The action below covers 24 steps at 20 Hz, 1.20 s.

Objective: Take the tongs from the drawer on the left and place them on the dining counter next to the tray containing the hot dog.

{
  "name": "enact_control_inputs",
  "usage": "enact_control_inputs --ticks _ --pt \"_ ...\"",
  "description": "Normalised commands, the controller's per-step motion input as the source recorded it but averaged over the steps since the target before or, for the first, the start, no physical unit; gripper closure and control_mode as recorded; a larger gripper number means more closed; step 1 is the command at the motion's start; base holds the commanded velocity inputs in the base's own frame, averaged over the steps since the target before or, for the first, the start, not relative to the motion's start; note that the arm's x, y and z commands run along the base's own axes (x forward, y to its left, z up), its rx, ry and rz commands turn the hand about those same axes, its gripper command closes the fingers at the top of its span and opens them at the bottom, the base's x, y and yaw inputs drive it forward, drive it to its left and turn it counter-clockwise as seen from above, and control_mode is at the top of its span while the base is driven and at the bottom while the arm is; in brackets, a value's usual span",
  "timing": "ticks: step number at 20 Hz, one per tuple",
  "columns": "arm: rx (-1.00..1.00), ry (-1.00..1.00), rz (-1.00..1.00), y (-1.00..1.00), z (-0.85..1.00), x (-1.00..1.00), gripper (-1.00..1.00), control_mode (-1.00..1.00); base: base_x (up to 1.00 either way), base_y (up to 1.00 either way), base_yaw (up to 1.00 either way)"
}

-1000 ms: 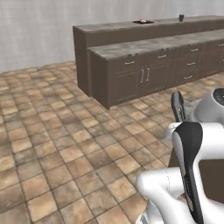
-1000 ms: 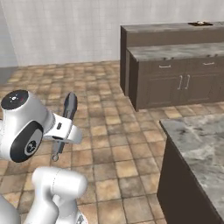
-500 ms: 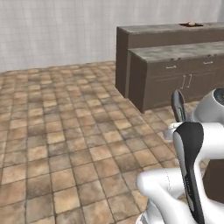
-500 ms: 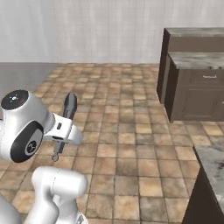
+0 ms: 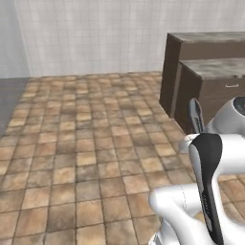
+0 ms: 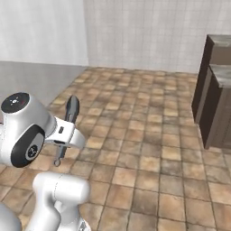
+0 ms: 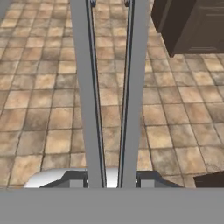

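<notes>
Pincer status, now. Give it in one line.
Pincer: shut on the tongs, whose two grey arms run out ahead of it over the tiled floor.

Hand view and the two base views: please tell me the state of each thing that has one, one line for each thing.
tongs: held in the claw, lifted above the floor, two arms close together and nearly parallel.
claw: closed on the tongs, carried in the air in front of the robot.
cabinet drawer: closed.
</notes>
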Motion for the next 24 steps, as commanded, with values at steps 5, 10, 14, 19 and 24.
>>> enact_control_inputs --ticks 5,10,14,19,24 --pt "0.0 0.0 0.0 0.0 0.0 0.0 1.0 1.0 1.0 0.0 0.25" --pt "0.0 0.0 0.0 0.0 0.0 0.0 1.0 1.0 1.0 -0.13 0.17" --pt "0.0 0.0 0.0 0.0 0.0 0.0 1.0 1.0 1.0 -0.49 0.08" --pt "0.0 0.0 0.0 0.0 0.0 0.0 1.0 1.0 1.0 -0.48 -0.01" --pt "0.0 0.0 0.0 0.0 0.0 0.0 1.0 1.0 1.0 -0.26 -0.13"
